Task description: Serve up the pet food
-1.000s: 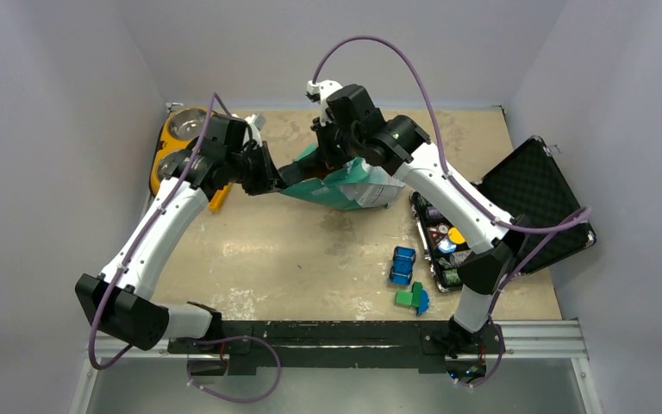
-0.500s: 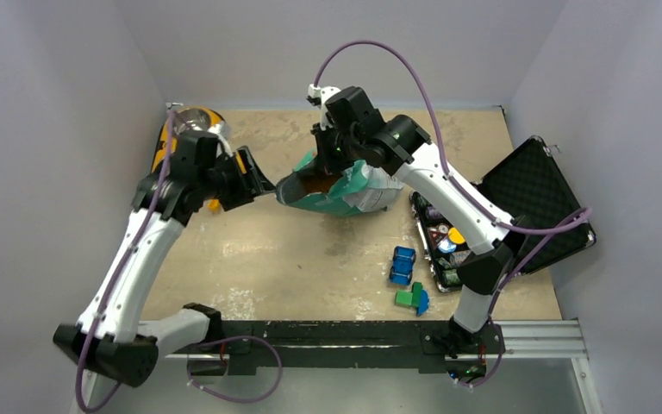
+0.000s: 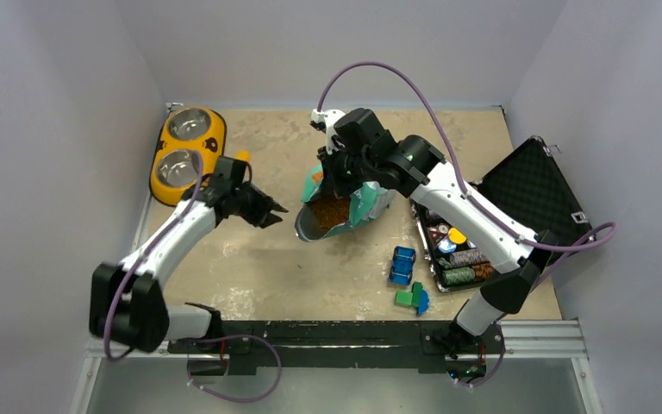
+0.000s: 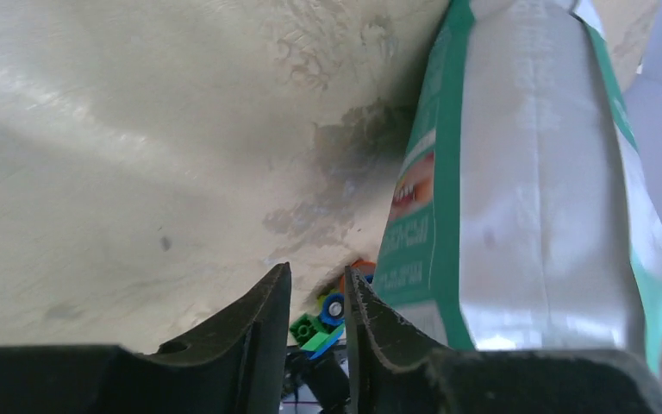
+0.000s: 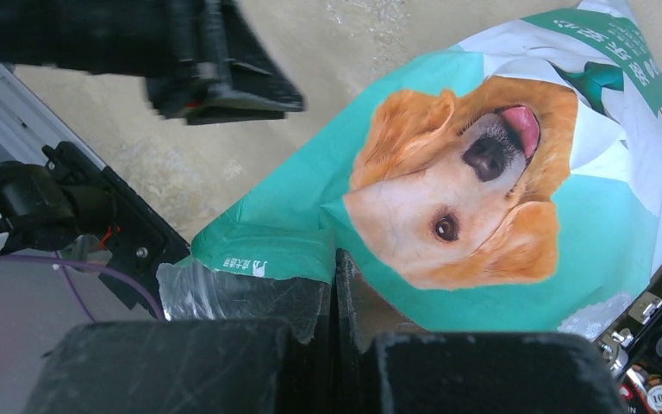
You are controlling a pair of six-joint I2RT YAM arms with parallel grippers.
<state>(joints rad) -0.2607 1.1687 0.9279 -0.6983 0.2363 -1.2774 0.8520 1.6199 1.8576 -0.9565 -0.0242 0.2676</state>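
The teal-green bag point(image 3: 358, 200) with a dog picture stands tilted mid-table, its mouth open toward me. Brown pet food point(image 3: 329, 211) shows inside it. My right gripper point(image 3: 343, 168) is shut on the bag's torn top edge; in the right wrist view the bag point(image 5: 483, 172) lies just past the right gripper point(image 5: 336, 267). My left gripper point(image 3: 269, 210) hovers left of the bag's mouth, apart from it. In the left wrist view the left gripper point(image 4: 317, 293) stands slightly open with nothing between its fingers, the bag point(image 4: 526, 172) to its right.
A yellow double bowl stand point(image 3: 186, 147) with two steel bowls sits at the far left, an orange object point(image 3: 241, 158) beside it. An open black case point(image 3: 534, 198) with poker chips point(image 3: 459, 259) lies right. A blue toy point(image 3: 402, 265) and green-blue blocks point(image 3: 412, 297) lie near the front.
My left gripper opened, let go of the bag's rim and drew back left and nearer, then narrowed. The bag's mouth turned toward me and opened wider, so more of the kibble now shows.
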